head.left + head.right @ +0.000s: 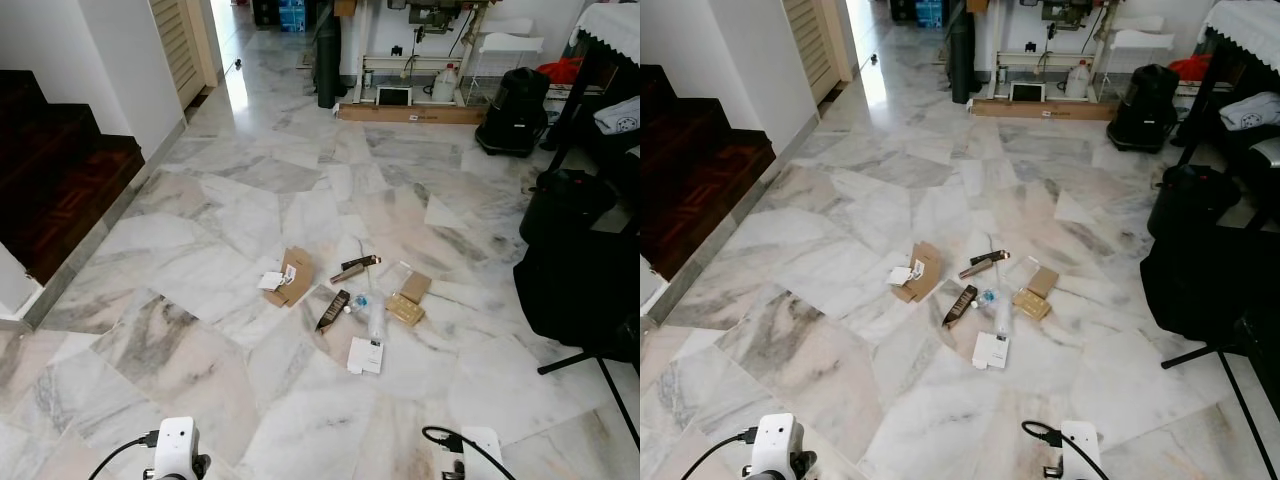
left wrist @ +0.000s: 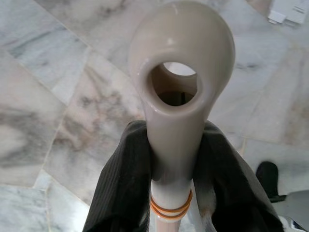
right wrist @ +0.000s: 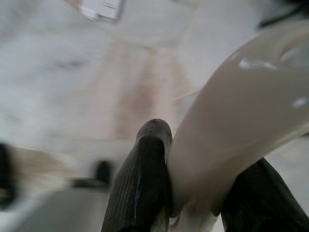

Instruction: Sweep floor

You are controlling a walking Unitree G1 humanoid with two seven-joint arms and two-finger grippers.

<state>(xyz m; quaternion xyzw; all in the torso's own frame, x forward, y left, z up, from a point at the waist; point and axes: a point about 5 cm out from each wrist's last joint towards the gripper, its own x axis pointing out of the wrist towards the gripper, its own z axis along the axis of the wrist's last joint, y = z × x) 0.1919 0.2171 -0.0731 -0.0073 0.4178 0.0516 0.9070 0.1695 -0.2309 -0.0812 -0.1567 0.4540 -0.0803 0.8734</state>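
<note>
At the far left, dark wooden stairs (image 1: 55, 170) rise beside a white wall, with a louvred door (image 1: 180, 40) further back. The marble floor (image 1: 200, 330) spreads across the room.

The left gripper (image 2: 174, 159) pinches a cream handle (image 2: 178, 82) between its two black fingers (image 2: 123, 183); the handle ends in a rounded loop with a hole through it, and orange bands (image 2: 170, 207) ring it just below the grip.

Ahead, in the middle of the floor, lies a loose cluster of litter. From its left: a folded cardboard piece (image 1: 293, 275) with a white scrap (image 1: 272, 281) on it, a dark wrapper (image 1: 333, 310), a brown-and-black stick pack (image 1: 355, 268), a clear bottle (image 1: 374, 318), a white card (image 1: 366, 356) nearest the robot, and two small brown boxes (image 1: 411, 298) touching each other.

The right gripper (image 3: 193, 193) clamps a second cream handle (image 3: 241, 125), blurred and curving away between its fingers (image 3: 145, 179).

Far back stand a dark cylinder (image 1: 327, 60), a long cardboard box (image 1: 410, 113) and a white jug (image 1: 445, 83). To the right sit a black vacuum-like unit (image 1: 515, 110), black bags (image 1: 575, 270) and a thin black stand leg (image 1: 585, 360).
</note>
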